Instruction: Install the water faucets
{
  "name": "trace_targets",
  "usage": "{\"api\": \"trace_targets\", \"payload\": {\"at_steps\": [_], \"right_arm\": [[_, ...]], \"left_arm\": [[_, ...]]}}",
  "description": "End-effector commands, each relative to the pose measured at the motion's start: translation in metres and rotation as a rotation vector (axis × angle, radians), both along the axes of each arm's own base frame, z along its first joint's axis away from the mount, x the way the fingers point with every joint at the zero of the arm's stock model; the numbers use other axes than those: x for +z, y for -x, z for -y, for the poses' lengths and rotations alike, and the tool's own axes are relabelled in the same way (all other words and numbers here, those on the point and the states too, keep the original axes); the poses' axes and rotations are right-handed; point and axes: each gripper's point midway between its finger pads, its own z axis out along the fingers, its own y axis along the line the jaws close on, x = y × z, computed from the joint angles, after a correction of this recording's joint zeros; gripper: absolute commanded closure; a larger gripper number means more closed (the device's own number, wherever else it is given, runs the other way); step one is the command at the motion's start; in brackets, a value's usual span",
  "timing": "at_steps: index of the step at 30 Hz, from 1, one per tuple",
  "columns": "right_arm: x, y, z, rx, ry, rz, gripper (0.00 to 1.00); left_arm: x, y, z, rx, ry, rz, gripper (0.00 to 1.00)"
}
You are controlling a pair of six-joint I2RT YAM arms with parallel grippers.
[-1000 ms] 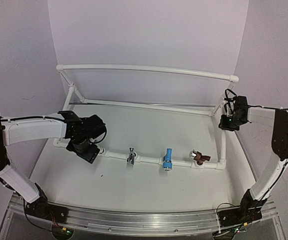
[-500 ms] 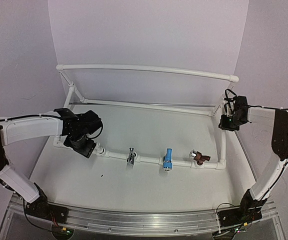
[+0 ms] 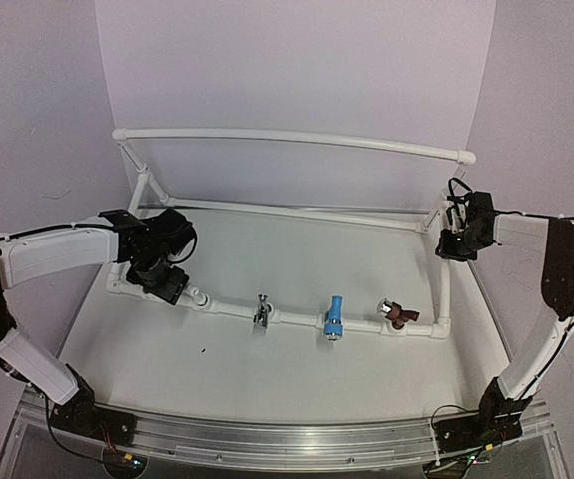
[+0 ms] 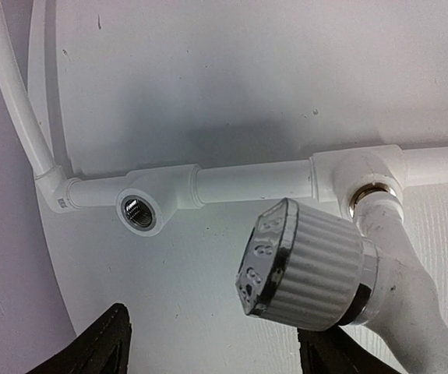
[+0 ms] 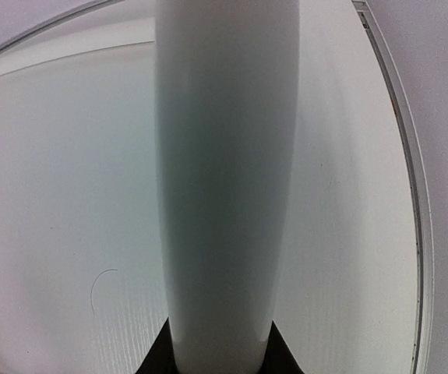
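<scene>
Jaws spread and empty, the left gripper faces the white ribbed-knob plastic faucet, apparently socketed, ahead-right in its wrist view; the right gripper clamps the white pipe.

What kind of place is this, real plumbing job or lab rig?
Likely a lab test bench: a freestanding PVC pipe frame on a white table, small faucets fitted along it, plain white backdrop behind.

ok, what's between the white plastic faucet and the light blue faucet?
A small chrome faucet on the white PVC pipe, seen in the top view.
</scene>
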Motion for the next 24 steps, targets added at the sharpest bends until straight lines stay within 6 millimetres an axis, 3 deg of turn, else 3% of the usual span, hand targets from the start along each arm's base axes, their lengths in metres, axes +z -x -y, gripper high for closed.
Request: {"api": "trace_targets", "payload": {"at_steps": [1,12,16,21,24], "right_arm": [[0.004,0.005,0.008,0.060,0.090,-0.006,1.00],[0.003,0.006,0.008,0.062,0.089,-0.009,1.00],[0.002,0.007,0.009,0.062,0.089,-0.014,1.00],[0.000,0.008,0.010,0.060,0.090,-0.017,1.00],[0.000,0.007,0.010,0.059,0.089,-0.018,1.00]], "left_arm": [[0.043,-0.034,0.013,0.002,0.102,0.154,0.27],[0.049,-0.047,0.028,-0.032,0.157,0.165,0.37],[0.043,-0.048,0.032,-0.045,0.167,0.146,0.53],[0.047,-0.046,0.030,-0.031,0.172,0.139,0.89],[0.050,-0.041,0.025,-0.012,0.174,0.143,0.99]]}}
